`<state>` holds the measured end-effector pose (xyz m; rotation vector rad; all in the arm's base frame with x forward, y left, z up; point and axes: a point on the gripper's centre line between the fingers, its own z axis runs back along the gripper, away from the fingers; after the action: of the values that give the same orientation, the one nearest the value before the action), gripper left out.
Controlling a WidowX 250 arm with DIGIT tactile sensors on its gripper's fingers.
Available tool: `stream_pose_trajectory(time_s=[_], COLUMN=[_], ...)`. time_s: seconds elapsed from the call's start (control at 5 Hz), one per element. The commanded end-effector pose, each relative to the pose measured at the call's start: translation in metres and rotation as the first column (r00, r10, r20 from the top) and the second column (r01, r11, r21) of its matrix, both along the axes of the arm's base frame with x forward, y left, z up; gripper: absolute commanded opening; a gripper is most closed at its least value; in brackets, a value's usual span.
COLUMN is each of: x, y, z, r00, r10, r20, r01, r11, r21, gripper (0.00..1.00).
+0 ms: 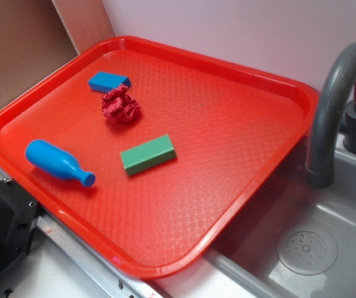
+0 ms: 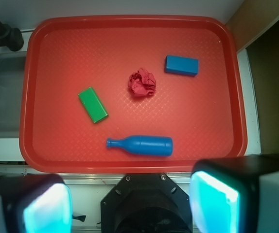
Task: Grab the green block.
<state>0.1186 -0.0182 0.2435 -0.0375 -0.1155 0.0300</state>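
In the wrist view the gripper [image 2: 130, 201] hangs high above the near edge of the red tray [image 2: 130, 26], its two pale-padded fingers [image 2: 47, 206] spread wide apart with nothing between them.

Ahead of the fingers and a little toward the left one, the green block [image 2: 93, 104] lies flat on the tray floor. It is a plain matte bar, roughly twice as long as wide, bright green on top with darker side faces. Its long axis runs diagonally, the far end swung toward the left finger's side and the near end toward the centre line.

Nearer the gripper than the block lies a blue bottle [image 2: 142, 145] on its side, neck pointing toward the left finger's side; it sits just beside the block's near end without touching. Beyond it, a crumpled red cloth [image 2: 142, 82] sits near the tray's middle, apart from the block. Farther off toward the right finger's side is a blue block [image 2: 182, 65]. Past the tray's left edge are a grey sink [image 1: 327, 248] and dark faucet [image 1: 336, 99].
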Motion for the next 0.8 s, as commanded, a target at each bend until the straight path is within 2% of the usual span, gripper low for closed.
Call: stream_pose_trajectory(time_s=[0.0,0.2,0.4,0.6], x=[0.0,0.016,0.035,0.057], y=[0.0,-0.006,-0.009,-0.03], z=[0.0,-0.014,-0.028,-0.053], r00=[1.0,0.991,0.98,0.957], r10=[0.0,-0.105,-0.17,-0.279], r20=[0.0,0.084,0.104,0.075], r01=[0.0,0.102,0.163,0.275], r11=[1.0,0.994,0.984,0.96], r21=[0.0,0.039,0.068,0.057], gripper=[1.0,1.0,1.0,1.0])
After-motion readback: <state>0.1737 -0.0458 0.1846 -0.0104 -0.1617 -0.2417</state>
